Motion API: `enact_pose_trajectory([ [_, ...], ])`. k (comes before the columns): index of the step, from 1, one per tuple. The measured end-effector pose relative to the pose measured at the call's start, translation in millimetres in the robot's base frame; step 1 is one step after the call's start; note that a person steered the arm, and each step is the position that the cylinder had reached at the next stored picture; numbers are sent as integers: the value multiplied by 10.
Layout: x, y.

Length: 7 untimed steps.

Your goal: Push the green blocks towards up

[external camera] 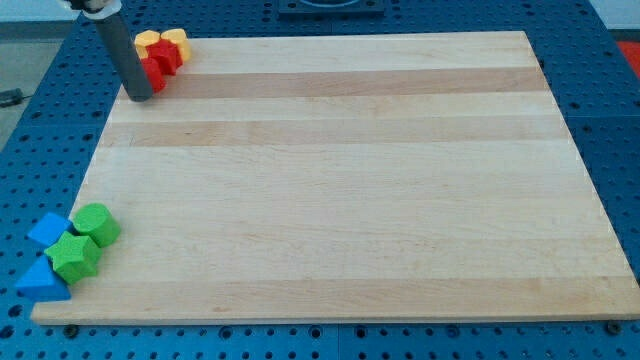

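Two green blocks sit at the view's bottom left of the wooden board [340, 180]: a rounded green block [97, 224] and a green star-shaped block [74, 256] just below it, touching. My tip [140, 95] is at the view's top left, far above the green blocks, right beside the red blocks [160, 64].
Two blue blocks flank the green ones: a blue block [47, 230] to their left and a blue triangular block [41, 281] at the board's bottom left corner. Two yellow blocks [163, 41] lie behind the red ones at the top left corner. A blue perforated table [615, 110] surrounds the board.
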<state>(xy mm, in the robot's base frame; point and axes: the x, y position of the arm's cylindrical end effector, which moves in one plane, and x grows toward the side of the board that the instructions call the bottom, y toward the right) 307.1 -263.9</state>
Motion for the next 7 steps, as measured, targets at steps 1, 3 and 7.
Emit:
enact_pose_trajectory([
  [1, -69, 0],
  [3, 1049, 475],
  [7, 3011, 828],
])
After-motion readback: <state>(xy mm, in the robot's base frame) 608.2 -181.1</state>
